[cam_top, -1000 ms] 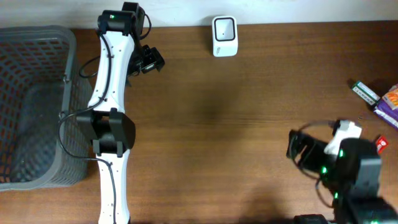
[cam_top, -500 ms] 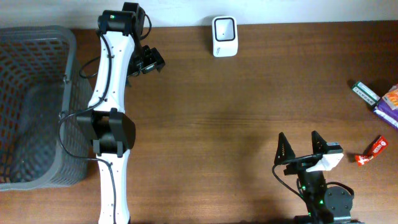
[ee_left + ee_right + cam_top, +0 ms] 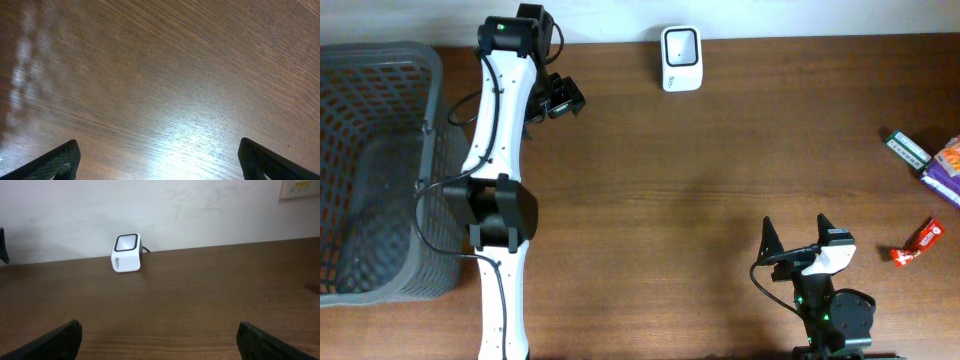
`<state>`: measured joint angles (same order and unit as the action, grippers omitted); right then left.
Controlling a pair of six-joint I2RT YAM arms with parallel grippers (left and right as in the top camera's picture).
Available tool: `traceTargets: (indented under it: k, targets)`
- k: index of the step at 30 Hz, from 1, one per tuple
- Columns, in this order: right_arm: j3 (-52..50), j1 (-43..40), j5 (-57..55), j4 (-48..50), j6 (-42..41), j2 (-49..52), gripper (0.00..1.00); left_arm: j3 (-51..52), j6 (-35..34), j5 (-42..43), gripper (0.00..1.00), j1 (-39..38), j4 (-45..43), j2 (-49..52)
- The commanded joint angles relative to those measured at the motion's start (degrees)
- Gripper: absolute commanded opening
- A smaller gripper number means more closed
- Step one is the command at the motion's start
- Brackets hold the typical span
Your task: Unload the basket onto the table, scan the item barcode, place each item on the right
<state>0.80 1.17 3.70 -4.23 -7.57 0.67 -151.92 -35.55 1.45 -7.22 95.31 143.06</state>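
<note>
Red wrapper (image 3: pixel 918 243) lies flat on the table (image 3: pixel 720 180) near the right edge, with nothing touching it. Further back along that edge sit a green box (image 3: pixel 908 149) and what looks like a purple packet (image 3: pixel 946 166), cut off by the frame. The scanner (image 3: pixel 681 45) stands at the far edge, mid-table, its window facing up. The right gripper (image 3: pixel 795 228) hovers at the near edge, left of the red item and well apart from it. Its fingers are spread wide with nothing between them, pointing toward the scanner. The left gripper (image 3: pixel 558 97) hangs over bare wood at the far left, near the basket (image 3: pixel 380 47), likewise spread wide and empty.
</note>
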Motion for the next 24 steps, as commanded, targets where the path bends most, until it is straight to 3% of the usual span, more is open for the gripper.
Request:
traceTargets:
  k: [1, 12, 14, 21, 24]
  targets:
    - [-0.48, 0.33, -0.9, -0.09, 0.26, -0.48, 0.99, 0.07, 0.85, -0.39, 0.99, 0.0, 0.13, 0.61]
    - [-0.48, 0.33, -0.92, -0.09, 0.26, -0.48, 0.98, 0.07, 1.29, -0.2, 0.99, 0.0, 1.44, 0.61]
    - [-0.48, 0.33, -0.92, -0.09, 0.26, -0.48, 0.98, 0.07, 5.11, -0.26, 0.99, -1.05, 1.44, -0.13]
    - [-0.48, 0.33, -0.9, -0.09, 0.26, -0.48, 0.99, 0.07, 5.9, -16.28, 0.99, -8.13, 0.83, -11.82]
    - [-0.48, 0.33, -0.9, -0.07, 0.26, -0.48, 0.99, 0.07, 9.92, -16.94, 0.99, -8.39, 1.09, -14.32]
